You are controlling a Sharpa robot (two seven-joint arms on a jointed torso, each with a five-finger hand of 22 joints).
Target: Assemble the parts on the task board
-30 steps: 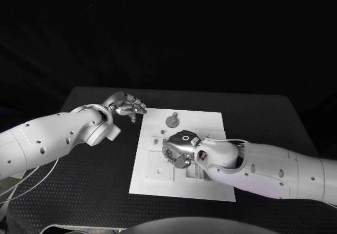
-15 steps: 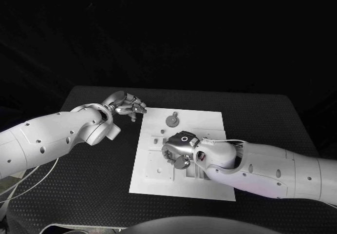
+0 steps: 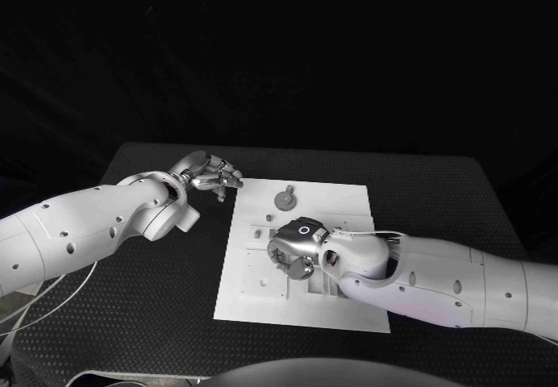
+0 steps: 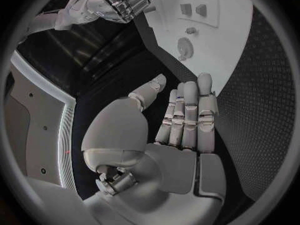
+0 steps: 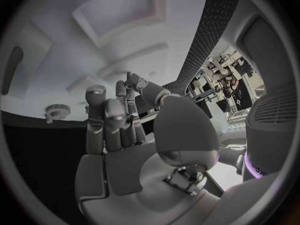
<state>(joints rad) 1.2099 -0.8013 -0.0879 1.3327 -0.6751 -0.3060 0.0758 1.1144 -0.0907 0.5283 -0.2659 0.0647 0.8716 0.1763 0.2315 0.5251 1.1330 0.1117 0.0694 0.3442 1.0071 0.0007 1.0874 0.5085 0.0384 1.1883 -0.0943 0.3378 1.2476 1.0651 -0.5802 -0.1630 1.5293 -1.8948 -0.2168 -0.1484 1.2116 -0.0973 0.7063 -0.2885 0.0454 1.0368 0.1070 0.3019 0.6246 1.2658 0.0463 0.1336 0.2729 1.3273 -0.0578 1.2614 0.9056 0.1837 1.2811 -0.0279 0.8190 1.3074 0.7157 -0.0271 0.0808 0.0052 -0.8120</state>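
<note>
The white task board (image 3: 349,310) lies mid-table, and it appears again in the left wrist view (image 4: 215,45). A grey round part (image 3: 285,196) rests near its far edge (image 4: 184,46) (image 5: 57,111). My right hand (image 3: 297,246) hangs over the board's middle with its fingers (image 5: 106,117) pointing down at the recesses; the thumb tip lies close to them, and I cannot tell whether a part is pinched there. My left hand (image 3: 210,173) hovers over the black table just off the board's far left corner, with its fingers (image 4: 187,115) straight, the thumb apart and nothing in it.
Two small raised blocks (image 4: 194,9) and a small peg (image 4: 190,30) stand on the board on the near side of the round part. Black matting (image 3: 139,298) surrounds the board on every side. My right forearm (image 3: 453,278) lies across the board's near right corner.
The right hand has crept very slightly toward the board's left side. The left hand and the round part have stayed where they were.
</note>
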